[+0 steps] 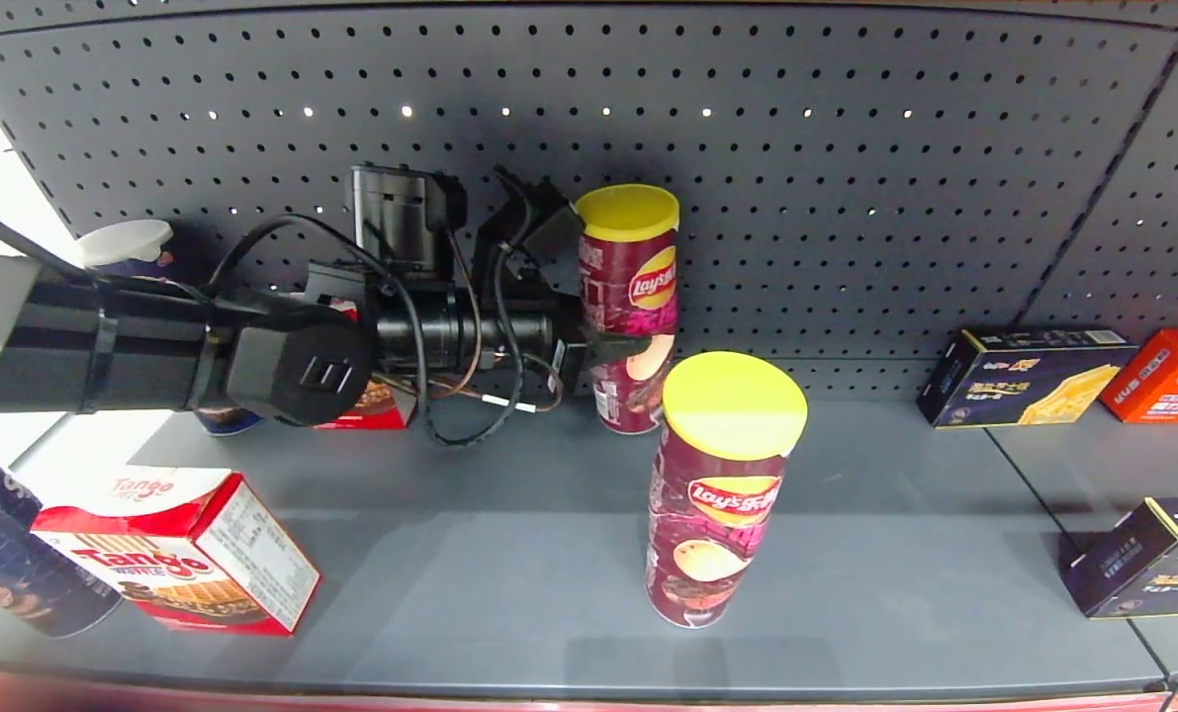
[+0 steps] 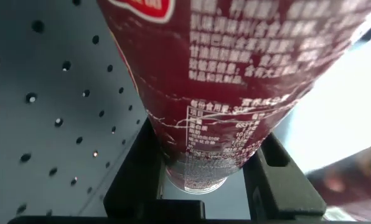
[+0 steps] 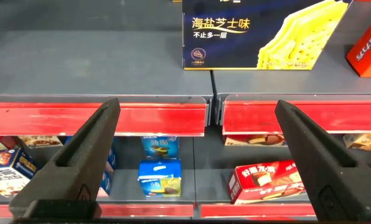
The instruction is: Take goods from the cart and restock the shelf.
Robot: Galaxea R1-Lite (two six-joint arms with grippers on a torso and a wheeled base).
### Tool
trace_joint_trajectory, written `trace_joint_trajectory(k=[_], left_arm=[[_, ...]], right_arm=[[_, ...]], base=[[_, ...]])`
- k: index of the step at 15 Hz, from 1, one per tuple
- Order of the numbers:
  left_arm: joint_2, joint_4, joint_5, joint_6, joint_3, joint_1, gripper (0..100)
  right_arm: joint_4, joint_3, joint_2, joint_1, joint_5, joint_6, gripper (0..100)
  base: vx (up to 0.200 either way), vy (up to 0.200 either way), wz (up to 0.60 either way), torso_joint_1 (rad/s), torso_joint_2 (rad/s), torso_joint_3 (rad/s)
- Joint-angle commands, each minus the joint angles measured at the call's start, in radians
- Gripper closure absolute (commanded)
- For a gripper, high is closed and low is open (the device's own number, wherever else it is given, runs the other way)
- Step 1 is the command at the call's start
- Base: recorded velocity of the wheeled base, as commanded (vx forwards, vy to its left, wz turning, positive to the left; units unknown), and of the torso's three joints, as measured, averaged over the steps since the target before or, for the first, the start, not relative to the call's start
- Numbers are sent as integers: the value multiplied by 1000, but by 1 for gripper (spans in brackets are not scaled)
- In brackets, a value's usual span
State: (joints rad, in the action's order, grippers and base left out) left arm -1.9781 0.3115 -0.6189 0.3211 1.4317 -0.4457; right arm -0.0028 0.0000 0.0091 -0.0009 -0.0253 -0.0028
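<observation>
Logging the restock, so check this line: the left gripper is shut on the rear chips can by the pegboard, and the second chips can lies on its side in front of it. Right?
Wrong in one point. The second chips can stands upright on the shelf, as the head view shows. The left gripper is indeed shut on the rear chips can by the pegboard.

Behind our left hand [image 1: 620,348], clamped round a chips can [image 1: 630,277], the pegboard [image 1: 846,148] stands close. Just in front, a second can [image 1: 722,494] narrows the passage (upright, apart from the first). Beyond the hand we see the shelf [image 1: 895,554] open up to a dark box [image 1: 1029,376].
</observation>
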Motion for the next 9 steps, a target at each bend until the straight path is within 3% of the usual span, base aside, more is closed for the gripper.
trace_joint_trajectory(k=[1, 3, 8, 9], left_arm=[[-59, 0, -1, 35, 19, -1, 100], [-81, 1, -1, 50, 27, -2, 100], [-99, 0, -7, 50, 44, -11, 100], [-99, 0, -5, 52, 38, -13, 0]], right_arm=[[0, 0, 2, -1, 1, 0, 0], [0, 0, 2, -1, 1, 0, 0], [0, 0, 2, -1, 1, 0, 0], [0, 0, 2, -1, 1, 0, 0]], base=[[0, 0, 0, 0, 0, 0], [0, 0, 0, 0, 0, 0], [0, 0, 0, 0, 0, 0], [0, 0, 0, 0, 0, 0]])
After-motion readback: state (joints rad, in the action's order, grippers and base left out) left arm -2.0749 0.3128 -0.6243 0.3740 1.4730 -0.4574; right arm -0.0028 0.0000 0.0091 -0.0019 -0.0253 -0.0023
